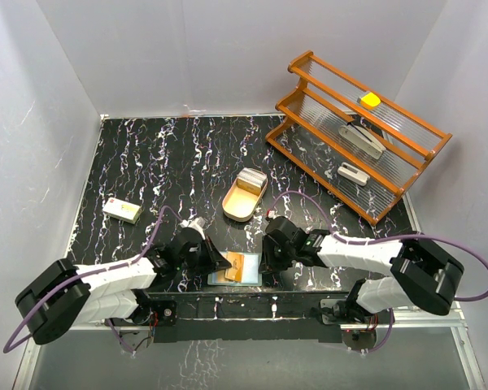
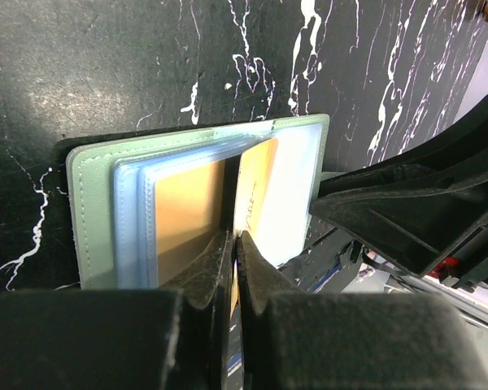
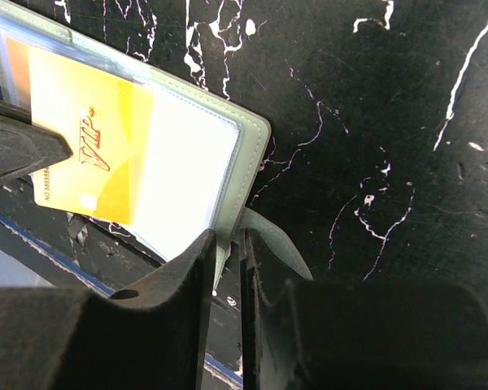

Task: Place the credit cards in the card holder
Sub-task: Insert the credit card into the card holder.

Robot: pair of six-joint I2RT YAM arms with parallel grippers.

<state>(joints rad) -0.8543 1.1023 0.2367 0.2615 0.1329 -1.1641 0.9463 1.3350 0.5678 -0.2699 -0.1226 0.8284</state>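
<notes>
The teal-green card holder (image 1: 248, 274) lies open near the table's front edge, its pale blue-grey pockets (image 2: 134, 219) facing up. My left gripper (image 1: 220, 262) is shut on the edge of an orange-yellow credit card (image 3: 81, 138) marked VIP. That card (image 2: 259, 175) reaches over the middle of the open holder (image 2: 93, 211). My right gripper (image 3: 228, 240) comes from the other side. Its jaws stand nearly together, and the holder's green corner edge (image 3: 248, 142) sits between them beside the snap tab (image 3: 276, 244). More pale cards (image 1: 253, 177) lie in the oval tray.
An oval tan wooden tray (image 1: 237, 207) sits behind the holder, mid-table. An orange wire rack (image 1: 358, 134) with small items stands at the back right. A small white and yellow box (image 1: 122, 210) lies at the left. The table's front edge runs right beside the holder.
</notes>
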